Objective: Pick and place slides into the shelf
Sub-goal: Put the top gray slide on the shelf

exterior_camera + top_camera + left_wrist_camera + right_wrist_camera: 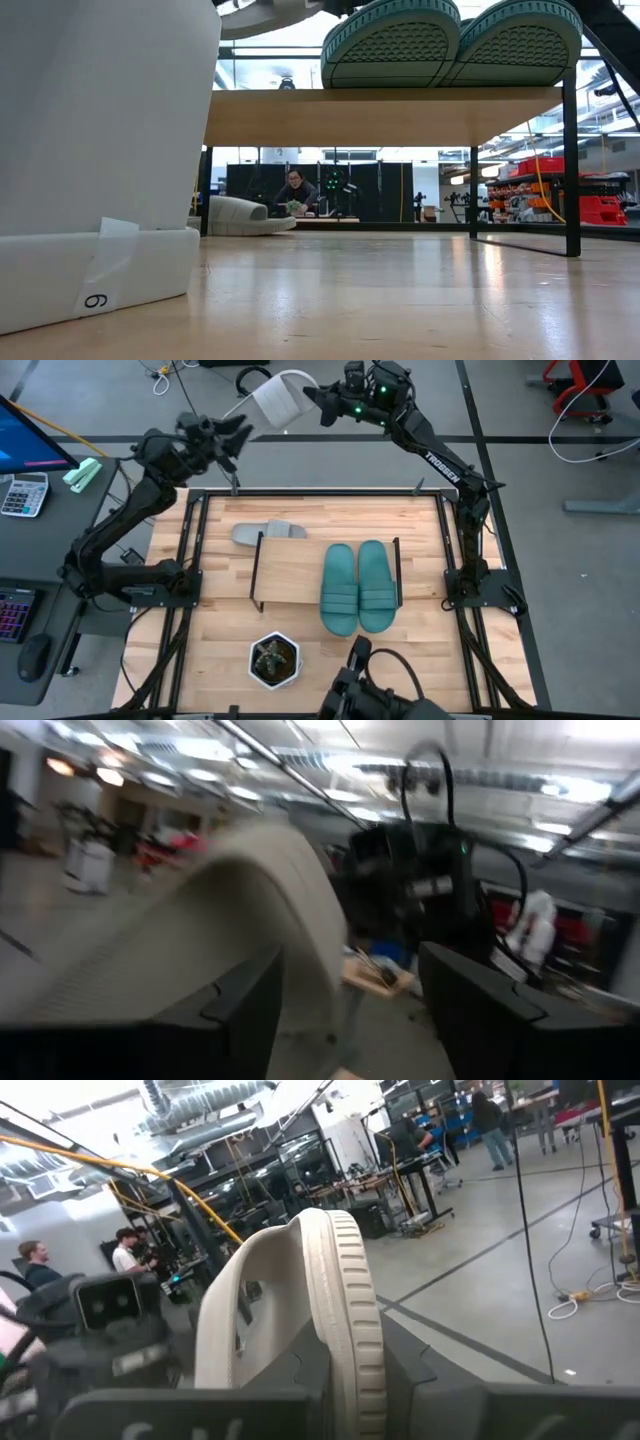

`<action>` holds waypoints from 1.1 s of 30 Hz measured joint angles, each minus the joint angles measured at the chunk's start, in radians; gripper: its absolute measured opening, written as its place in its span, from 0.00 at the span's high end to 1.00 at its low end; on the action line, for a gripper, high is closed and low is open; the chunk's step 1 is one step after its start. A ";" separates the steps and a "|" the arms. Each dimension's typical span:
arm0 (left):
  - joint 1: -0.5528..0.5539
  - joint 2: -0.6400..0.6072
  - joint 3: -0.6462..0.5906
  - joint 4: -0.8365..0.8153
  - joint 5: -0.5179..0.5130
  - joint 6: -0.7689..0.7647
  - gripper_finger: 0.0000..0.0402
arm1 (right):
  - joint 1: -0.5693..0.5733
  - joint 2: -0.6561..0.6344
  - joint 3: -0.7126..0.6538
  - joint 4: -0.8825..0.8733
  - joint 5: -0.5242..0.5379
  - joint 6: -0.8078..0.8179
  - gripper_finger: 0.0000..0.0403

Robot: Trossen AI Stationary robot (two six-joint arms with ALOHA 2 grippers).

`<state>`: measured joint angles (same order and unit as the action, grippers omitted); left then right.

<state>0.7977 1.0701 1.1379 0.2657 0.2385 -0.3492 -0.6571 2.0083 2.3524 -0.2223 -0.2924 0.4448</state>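
A light grey slide (279, 400) is pinched upright between the pressed-in jaws of the right gripper (312, 398), just beside the spread jaws of the left gripper (238, 434).

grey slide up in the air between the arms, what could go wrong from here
1. The grey slide hangs beyond the table's far edge, gripped only by the right gripper; the left gripper stands open beside it. A slip would likely drop it to the floor.
2. The teal pair fills the right of the shelf; a careless placement could knock it.
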 joint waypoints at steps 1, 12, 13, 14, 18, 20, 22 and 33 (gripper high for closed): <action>0.022 -0.012 0.000 0.000 -0.001 0.001 0.41 | -0.008 0.000 0.000 -0.005 -0.008 0.000 0.89; 0.262 -0.139 0.000 -0.124 0.000 -0.006 0.49 | -0.068 0.000 0.000 -0.104 -0.312 0.112 0.89; 0.275 -0.146 0.000 -0.134 0.001 -0.006 0.50 | -0.068 0.000 0.000 -0.124 -0.347 0.124 0.89; 0.287 -0.152 0.000 -0.141 0.002 -0.006 0.51 | -0.067 0.000 0.000 -0.145 -0.374 0.132 0.89; 0.319 -0.162 0.000 -0.160 0.007 -0.006 0.53 | -0.041 0.000 0.000 -0.230 -0.436 0.138 0.89; 0.329 -0.162 0.000 -0.163 0.022 -0.005 0.54 | -0.020 0.005 0.000 -0.262 -0.455 0.129 0.89; 0.335 -0.162 0.000 -0.170 0.036 -0.006 0.54 | -0.007 0.013 -0.004 -0.273 -0.486 0.128 0.89; 0.338 -0.161 0.000 -0.241 0.056 -0.005 0.54 | 0.040 0.141 -0.006 -0.362 -0.683 0.153 0.89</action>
<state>1.1358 0.9089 1.1381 0.0245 0.2949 -0.3546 -0.6172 2.1489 2.3459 -0.5845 -0.9758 0.5975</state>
